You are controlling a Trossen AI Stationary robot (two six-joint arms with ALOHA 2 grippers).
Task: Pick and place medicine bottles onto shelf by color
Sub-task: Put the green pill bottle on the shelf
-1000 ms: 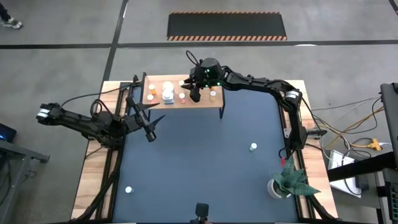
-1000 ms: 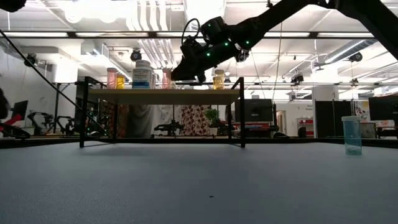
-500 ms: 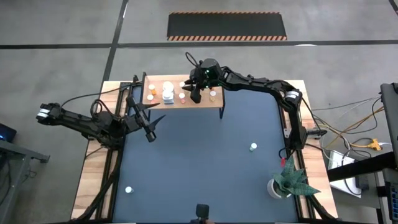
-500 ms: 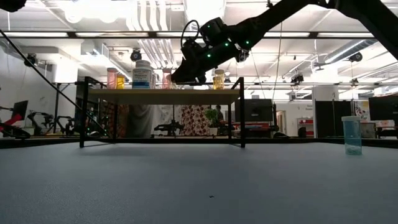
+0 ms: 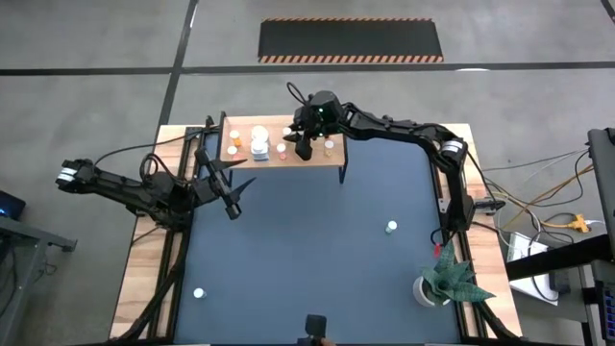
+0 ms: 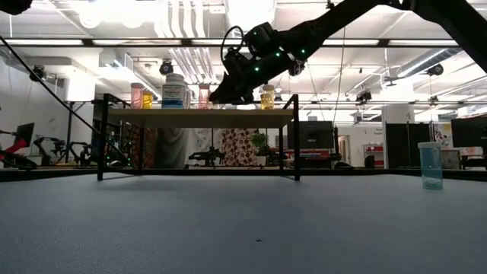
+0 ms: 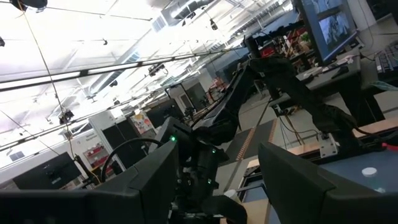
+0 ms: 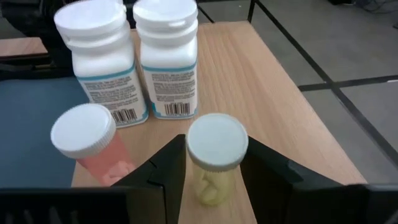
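The shelf (image 5: 288, 160) stands at the far edge of the mat, its board (image 8: 249, 81) on thin black legs. My right gripper (image 8: 217, 142) is over the board, part open around a greenish bottle (image 8: 214, 180) with a white cap. Beside it on the board stand an orange bottle (image 8: 87, 140) and two larger white bottles (image 8: 102, 62). My left gripper (image 5: 233, 198) waits open and empty near the shelf's left end. Two loose bottles stand on the mat, one at the right (image 5: 391, 227) and one near left (image 5: 199, 293). My right gripper has the greenish bottle between its two part-open fingers (image 8: 171, 165), at the cap and upper body (image 8: 217, 149). The fingers come from above, slanting down. The bottle is upright. Its base rests on the board.
A white pot with a green plant (image 5: 437, 284) stands at the mat's near right corner. In the low view a bottle (image 6: 431, 165) shows on the mat at the right. More small bottles (image 5: 330, 146) stand along the shelf. The mat's middle (image 5: 307, 250) is bare.
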